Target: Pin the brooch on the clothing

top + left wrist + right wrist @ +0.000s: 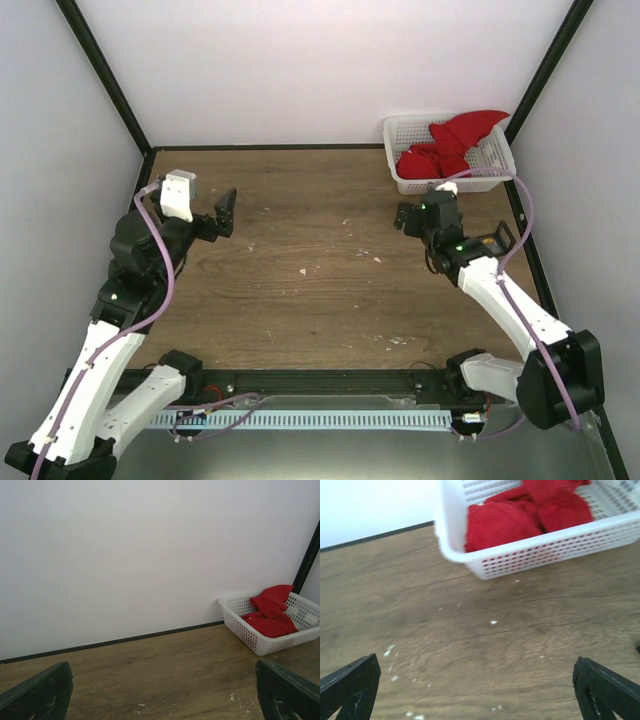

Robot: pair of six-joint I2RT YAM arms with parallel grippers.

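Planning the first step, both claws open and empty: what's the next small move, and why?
Probably ease the right claw forward over the white mesh basket to take hold of the red garment. The garment lies bunched inside the basket in the far right corner, and that claw is open, empty and the nearer one.

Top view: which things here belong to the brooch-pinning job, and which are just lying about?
Job: red T-shirt, bunched in the white mesh basket; left gripper and right gripper, both open and empty. No brooch in view.
Lying about: white mesh basket; pale crumbs on the table.
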